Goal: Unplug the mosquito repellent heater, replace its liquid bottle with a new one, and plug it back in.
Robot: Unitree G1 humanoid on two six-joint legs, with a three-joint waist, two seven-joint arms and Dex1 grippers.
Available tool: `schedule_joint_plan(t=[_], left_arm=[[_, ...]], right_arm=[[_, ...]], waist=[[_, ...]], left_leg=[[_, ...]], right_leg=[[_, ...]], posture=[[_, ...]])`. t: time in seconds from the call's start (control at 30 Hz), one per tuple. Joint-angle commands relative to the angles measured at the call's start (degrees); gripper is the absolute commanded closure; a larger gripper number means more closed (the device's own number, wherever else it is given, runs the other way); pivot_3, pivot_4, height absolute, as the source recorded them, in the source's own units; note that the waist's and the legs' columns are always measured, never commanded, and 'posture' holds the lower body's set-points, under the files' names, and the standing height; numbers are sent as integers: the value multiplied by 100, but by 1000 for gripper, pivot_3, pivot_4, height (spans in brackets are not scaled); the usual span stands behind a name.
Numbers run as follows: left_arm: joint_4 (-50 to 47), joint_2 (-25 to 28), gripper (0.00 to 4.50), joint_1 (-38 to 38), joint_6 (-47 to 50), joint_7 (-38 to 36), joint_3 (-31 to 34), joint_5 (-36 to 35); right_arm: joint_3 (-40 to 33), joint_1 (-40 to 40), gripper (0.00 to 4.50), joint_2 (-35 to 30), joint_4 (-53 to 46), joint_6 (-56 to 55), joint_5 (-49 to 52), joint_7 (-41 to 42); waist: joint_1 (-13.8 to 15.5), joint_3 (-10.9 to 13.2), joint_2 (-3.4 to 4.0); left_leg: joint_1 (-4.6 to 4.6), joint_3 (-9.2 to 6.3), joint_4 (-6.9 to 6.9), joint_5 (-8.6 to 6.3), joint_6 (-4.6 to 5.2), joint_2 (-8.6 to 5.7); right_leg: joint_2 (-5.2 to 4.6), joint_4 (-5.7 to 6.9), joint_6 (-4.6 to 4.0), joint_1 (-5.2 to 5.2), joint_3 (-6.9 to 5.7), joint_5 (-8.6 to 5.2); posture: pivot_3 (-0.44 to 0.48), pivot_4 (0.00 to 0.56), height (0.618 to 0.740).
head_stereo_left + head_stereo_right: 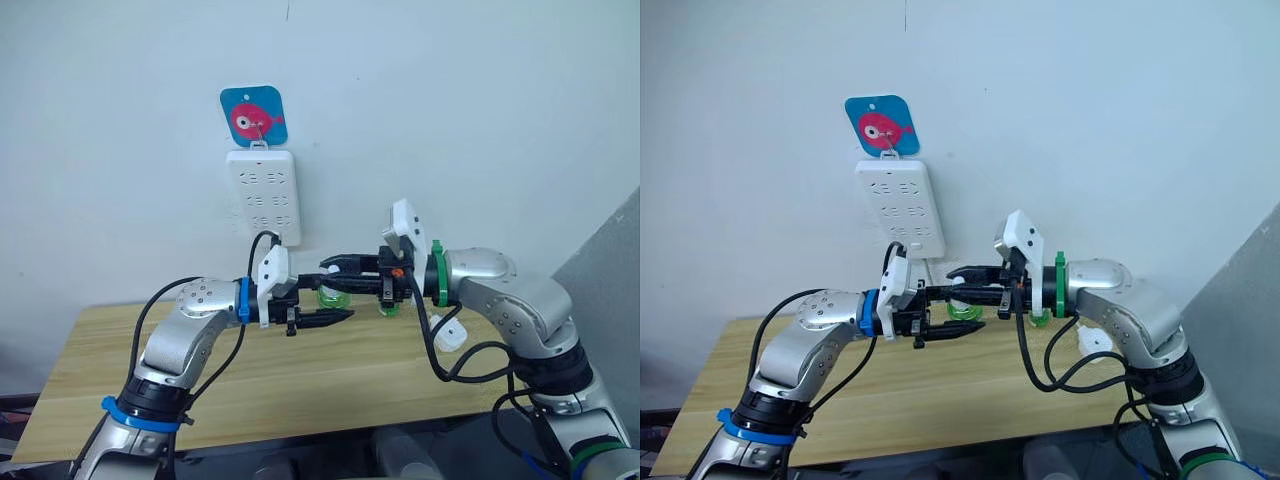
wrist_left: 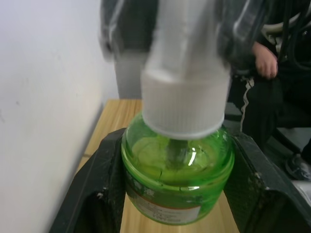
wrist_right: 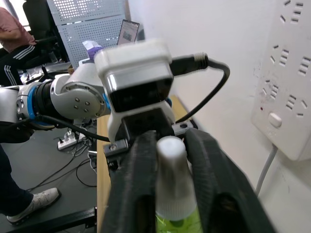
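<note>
Gripping green bottle (image 2: 177, 179) body, left tool (image 2: 175, 194); right tool (image 3: 170, 194) clamping its white cap (image 3: 171, 179)

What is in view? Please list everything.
power strip: one, white, on the wall.
tag: one, blue, above the strip.
table: one, light wood, against the wall.
bottles: two, green, one held above the table, one on the table.
cap: one, white, on the held bottle.
mosquito repellent heater: one, white, on the table at right.
people: two, one seated in the background, one nearer, partly in view.
left hand: black, shut on the bottle.
right hand: black, shut on the cap.
</note>
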Motion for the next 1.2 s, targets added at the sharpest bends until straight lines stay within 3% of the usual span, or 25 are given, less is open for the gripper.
schedule_joint_plan(t=[0.03, 0.37, 0.53, 0.7, 0.9, 1.07, 1.2], left_arm=[[-201, 34, 2204, -29, -76, -13, 58, -45], [-39, 112, 2204, 308, -227, 11, 25, 137], [256, 175, 2204, 674, -493, 183, 131, 405], [34, 308, 2204, 1117, -554, 304, 244, 437], [-366, 404, 2204, 1516, -439, 460, 304, 378], [-555, 462, 2204, 1682, -330, 579, 431, 313], [-608, 566, 2204, 1910, -273, 664, 628, 308]], right_arm=[[-44, -129, 4140, -41, -156, -118, 12, 118], [-871, -272, 4140, -171, -423, -248, 218, -187], [-1234, 559, 4140, -335, -356, -879, -623, -868], [-1009, 1776, 4140, -92, 314, -2396, -1918, -1539], [-719, 2513, 4140, 379, 1330, -3686, -2712, -1858], [-316, 2608, 4140, 715, 1867, -4268, -2996, -1734], [-158, 2193, 4140, 1063, 2663, -4683, -3210, -1840]], waist=[[6, 0, 0], [10, 3, 3], [54, 28, 13], [111, 237, 31], [136, 465, 43], [161, 578, 48], [195, 628, 30]], left_leg=[[0, 1, 0, 0, 0, 0], [0, 6, -1, 0, 0, 0], [0, 11, -5, -1, 1, 0], [2, 29, -9, -2, 2, 1], [-10, 46, -11, -2, 3, 3], [-11, 44, -16, -3, 4, 8], [-7, 51, -15, -3, 4, 8]], right_leg=[[0, 0, 0, 0, 0, 0], [0, -1, 0, 0, 0, 0], [0, -8, 0, 2, 4, 0], [2, -14, 1, 0, 20, -1], [0, -10, 1, -21, 28, 1], [0, -8, -1, -24, 28, 0], [-1, -3, 0, -25, 29, 1]], posture=[[-150, 36, 740], [-159, 65, 740], [-173, 108, 740], [-173, 159, 740], [-148, 191, 740], [-135, 200, 740], [-119, 203, 740]])
